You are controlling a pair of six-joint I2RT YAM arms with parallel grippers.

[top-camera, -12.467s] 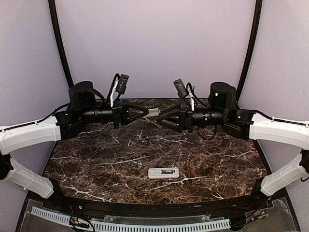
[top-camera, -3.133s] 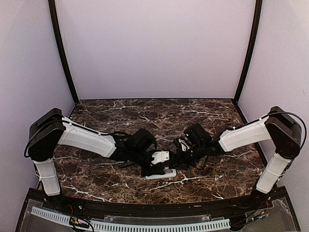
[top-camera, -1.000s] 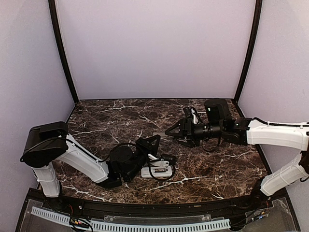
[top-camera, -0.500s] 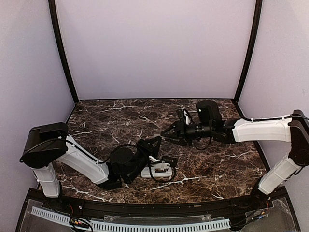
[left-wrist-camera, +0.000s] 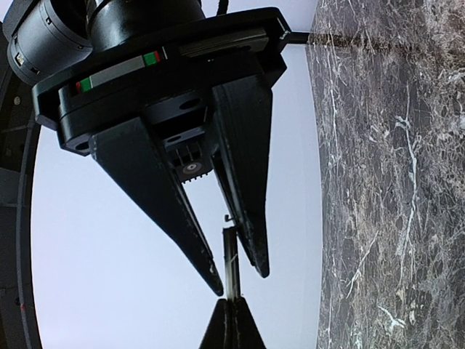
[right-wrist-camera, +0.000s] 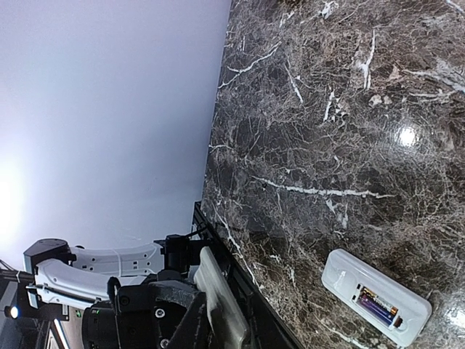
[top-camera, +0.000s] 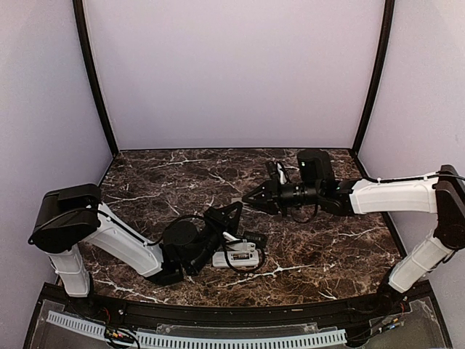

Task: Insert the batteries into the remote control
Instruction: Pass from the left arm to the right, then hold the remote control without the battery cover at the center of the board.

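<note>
The white remote control [top-camera: 236, 257] lies back up near the front edge, also in the right wrist view [right-wrist-camera: 374, 294]. One purple and gold battery [right-wrist-camera: 378, 306] sits in its open bay; no other battery shows. My left gripper [top-camera: 232, 210] is raised beside the remote and points at my right gripper [top-camera: 245, 198]. In the left wrist view my left gripper [left-wrist-camera: 232, 300] is shut on the near end of the thin grey cover piece [left-wrist-camera: 231, 262], seen edge-on. My right gripper [left-wrist-camera: 240, 282] faces it, jaws apart around the cover's far end. The cover also shows in the right wrist view [right-wrist-camera: 218, 298].
The dark marble table [top-camera: 182, 182] runs back to the lilac wall. A black rail [top-camera: 218, 309] borders the front edge. The left arm's wrist [top-camera: 182, 243] and a cable [top-camera: 231, 266] lie close beside the remote.
In the last second my right gripper has moved left along the cover towards my left gripper's tips. About three seconds ago both grippers were down at the remote. The remote has moved slightly left.
</note>
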